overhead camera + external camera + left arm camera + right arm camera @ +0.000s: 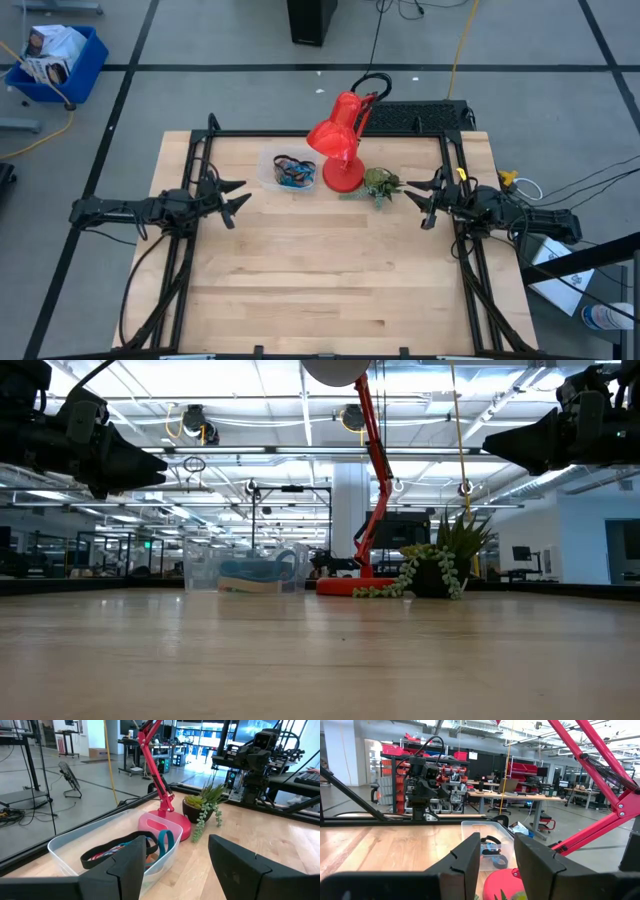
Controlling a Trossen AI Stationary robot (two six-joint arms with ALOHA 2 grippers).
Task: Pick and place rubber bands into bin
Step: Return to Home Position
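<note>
Lighting: bright and even, supplied from overhead.

High view: the table [300, 290] is uniformly lit with no glare on the wood. Shadows are short and soft, with only a faint one beside the lamp [338, 150].

Low view: the ceiling lights [230, 385] burn out to white. Against them, the left gripper [150, 465] and right gripper [505, 445] show as near-black silhouettes. The tabletop carries a dull sheen.

Left wrist view: small highlights run along the clear wall of the bin [65, 857]. The near fingers [125, 870] are dark and show little surface detail.

Right wrist view: the foreground is dark against a well-lit room.
</note>
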